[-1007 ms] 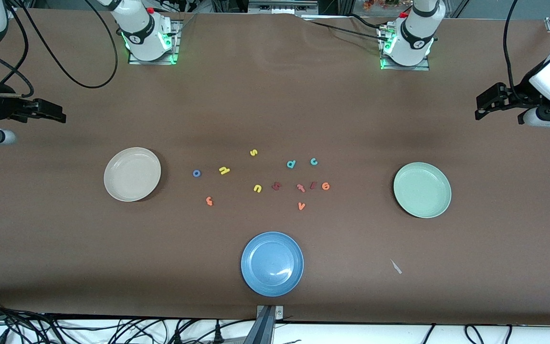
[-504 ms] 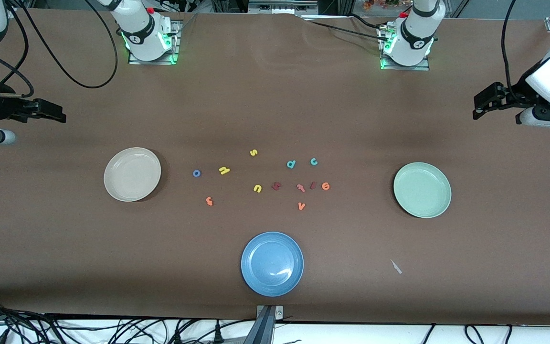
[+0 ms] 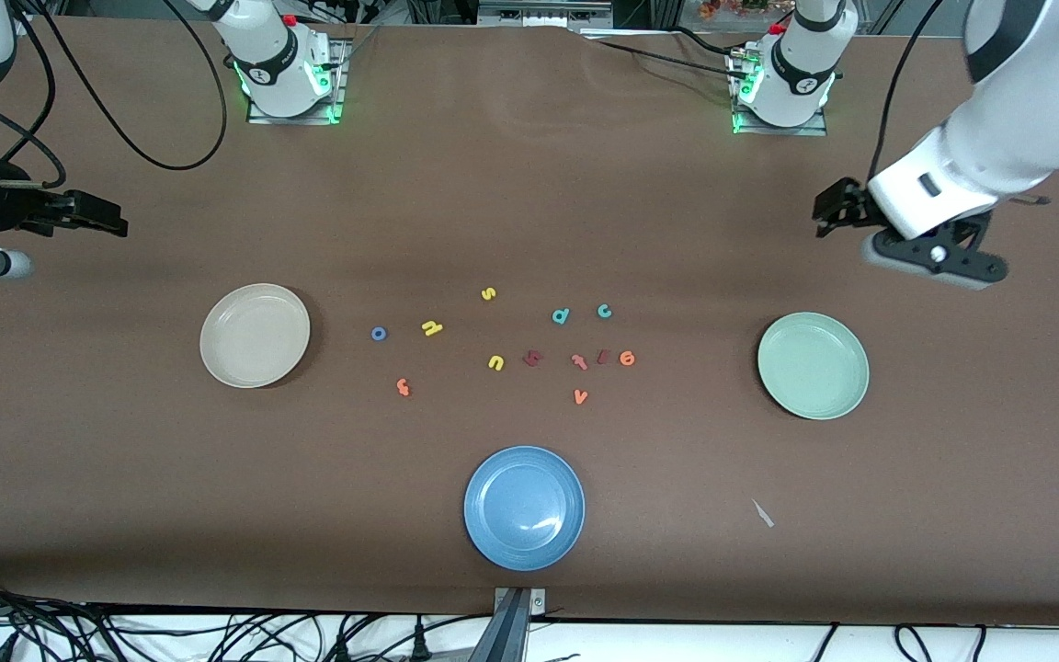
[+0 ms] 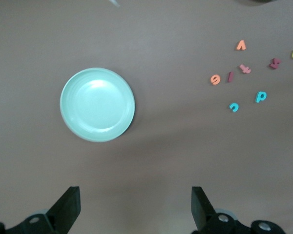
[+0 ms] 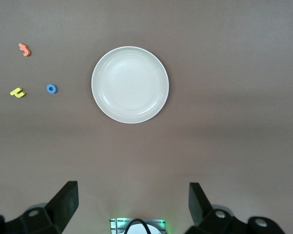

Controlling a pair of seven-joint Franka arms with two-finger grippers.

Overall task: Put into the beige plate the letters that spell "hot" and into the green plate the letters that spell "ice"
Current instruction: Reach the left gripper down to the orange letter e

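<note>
So nothing's been sorted yet, both plates sit bare: the beige plate (image 3: 255, 335) toward the right arm's end of the surface (image 3: 529, 184), the green plate (image 3: 813, 365) toward the left arm's end, and all the little foam letters scattered between them. The blue o (image 3: 379, 334), yellow h (image 3: 432, 327) and orange t (image 3: 403, 387) lie nearest the beige plate; the teal c (image 3: 604, 312), dark red i (image 3: 602, 356) and orange e (image 3: 626, 359) are over toward the green one, the i and e just beside each other. These things look super light and squishy, lying flat, so I'd guess a pinch straight down across a thin stroke is the way, and easy on the squeeze or they'll pop out or drag neighbours. The i and e being so close looks fiddly. The left gripper (image 3: 835, 211) hangs over bare surface near the green plate, jaws spread wide, empty. The right gripper (image 3: 107, 221) waits off by the beige plate, spread and empty too.
</note>
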